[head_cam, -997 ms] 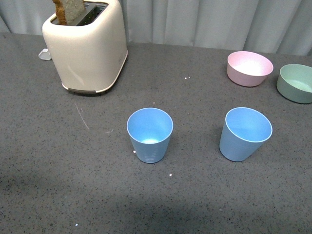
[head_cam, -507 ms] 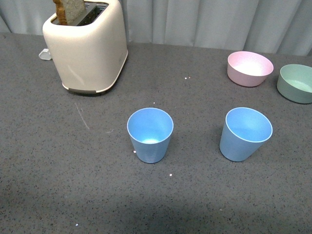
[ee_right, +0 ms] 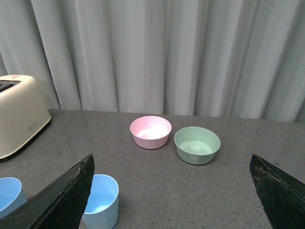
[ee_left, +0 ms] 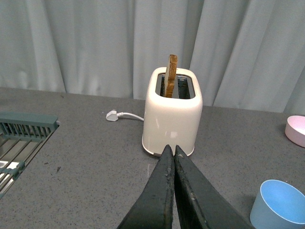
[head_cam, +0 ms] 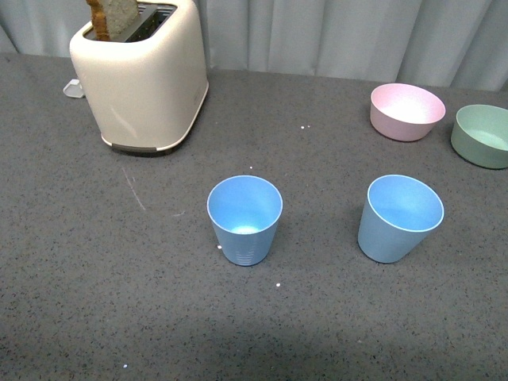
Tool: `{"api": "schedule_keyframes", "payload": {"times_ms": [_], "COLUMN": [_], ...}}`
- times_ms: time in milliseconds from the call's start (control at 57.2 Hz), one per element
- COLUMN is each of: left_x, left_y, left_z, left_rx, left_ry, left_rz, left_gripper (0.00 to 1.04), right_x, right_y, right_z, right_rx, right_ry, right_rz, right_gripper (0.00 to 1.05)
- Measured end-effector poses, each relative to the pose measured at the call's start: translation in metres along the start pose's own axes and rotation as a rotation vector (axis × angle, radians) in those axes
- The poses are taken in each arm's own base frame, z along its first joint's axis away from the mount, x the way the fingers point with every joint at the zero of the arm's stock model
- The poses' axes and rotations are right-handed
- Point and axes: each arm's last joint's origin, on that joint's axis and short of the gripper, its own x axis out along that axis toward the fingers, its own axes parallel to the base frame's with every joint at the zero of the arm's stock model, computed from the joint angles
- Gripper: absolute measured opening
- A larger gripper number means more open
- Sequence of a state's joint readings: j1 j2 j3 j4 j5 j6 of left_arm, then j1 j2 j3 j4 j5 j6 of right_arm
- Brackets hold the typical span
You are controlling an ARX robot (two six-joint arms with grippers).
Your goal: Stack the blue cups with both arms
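Two light blue cups stand upright and apart on the dark grey table: one (head_cam: pixel 244 218) near the middle, the other (head_cam: pixel 398 217) to its right. Neither arm shows in the front view. In the left wrist view my left gripper (ee_left: pixel 170 150) is shut with nothing between its fingers, pointing toward the toaster, and one blue cup (ee_left: pixel 277 205) sits off to its side. In the right wrist view my right gripper (ee_right: pixel 171 164) is open wide above the table, with a blue cup (ee_right: pixel 101 200) beside one finger (ee_right: pixel 62 200) and part of the other cup (ee_right: pixel 9 194) at the frame edge.
A cream toaster (head_cam: pixel 141 75) with a slice of toast sticking up stands at the back left, a white plug (ee_left: pixel 112 115) beside it. A pink bowl (head_cam: pixel 406 110) and a green bowl (head_cam: pixel 481 135) sit at the back right. A green dish rack (ee_left: pixel 21 138) lies beyond the toaster's side.
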State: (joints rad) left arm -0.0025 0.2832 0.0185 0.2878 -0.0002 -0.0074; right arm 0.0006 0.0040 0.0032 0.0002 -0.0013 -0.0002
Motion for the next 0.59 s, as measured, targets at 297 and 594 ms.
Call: {"api": "schedule_keyframes", "payload": {"times_ms": [297, 594], "left_x": [-0.006, -0.018], "left_y": [0.0, 0.0], "left_z": [0.0, -0.003], "left_rx": [0.0, 0.0], "left_ry": [0.0, 0.006], "left_rz": [0.0, 0.0], "left_gripper": [0.04, 0.04], "right_x": [0.0, 0.0], "right_y": [0.0, 0.0], "right_z": [0.0, 0.0], "right_rx": [0.0, 0.0], "right_ry": [0.0, 0.0], "right_rz": [0.0, 0.0], "right_gripper": [0.95, 0.95]}}
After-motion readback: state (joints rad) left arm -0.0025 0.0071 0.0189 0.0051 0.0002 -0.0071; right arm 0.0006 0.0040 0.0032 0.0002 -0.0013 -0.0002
